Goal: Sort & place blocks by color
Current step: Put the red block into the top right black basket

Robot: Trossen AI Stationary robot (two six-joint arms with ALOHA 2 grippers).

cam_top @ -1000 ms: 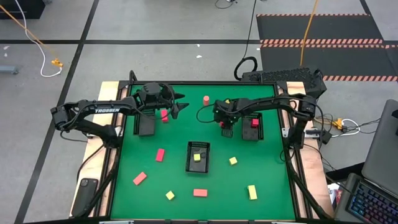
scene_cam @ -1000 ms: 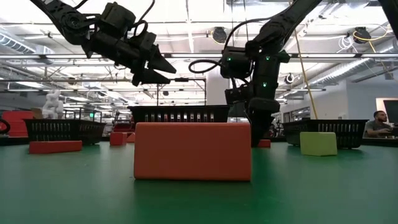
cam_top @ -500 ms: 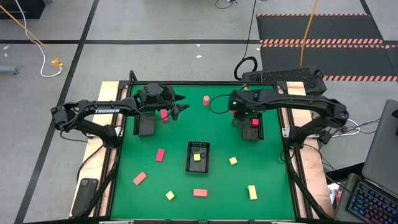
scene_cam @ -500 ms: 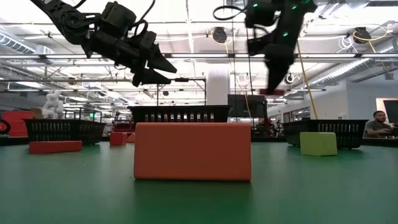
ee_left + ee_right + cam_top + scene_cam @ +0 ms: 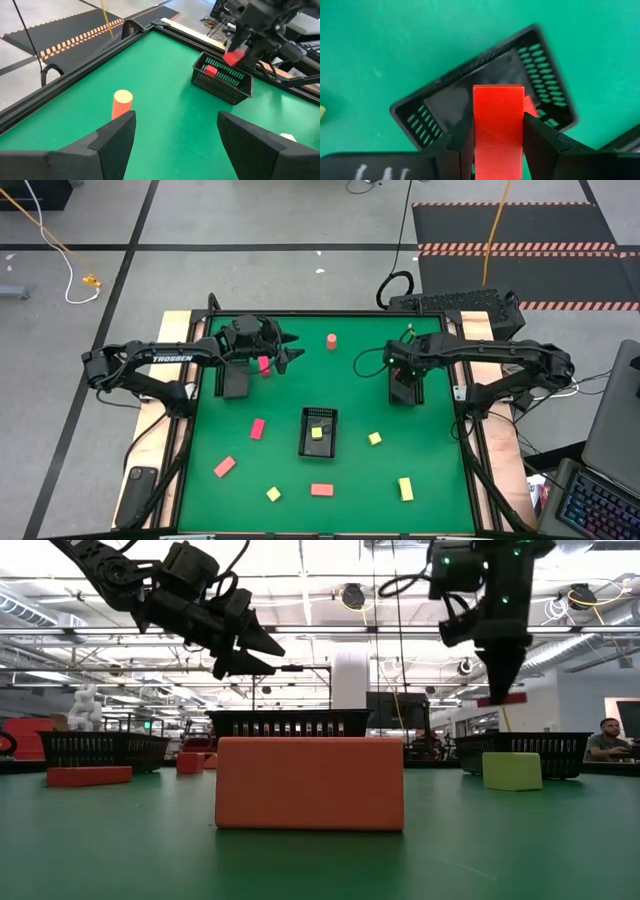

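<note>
The right gripper (image 5: 497, 150) is clamped on a red block (image 5: 498, 125), held directly over the black slotted tray (image 5: 420, 117) beneath it. The left gripper (image 5: 175, 135) hangs with fingers apart, an orange cylinder (image 5: 121, 103) just ahead.

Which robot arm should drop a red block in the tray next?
The right one. Its gripper already has its jaws shut on a red block, directly above the right tray. The left gripper is open, empty and across the table.
</note>
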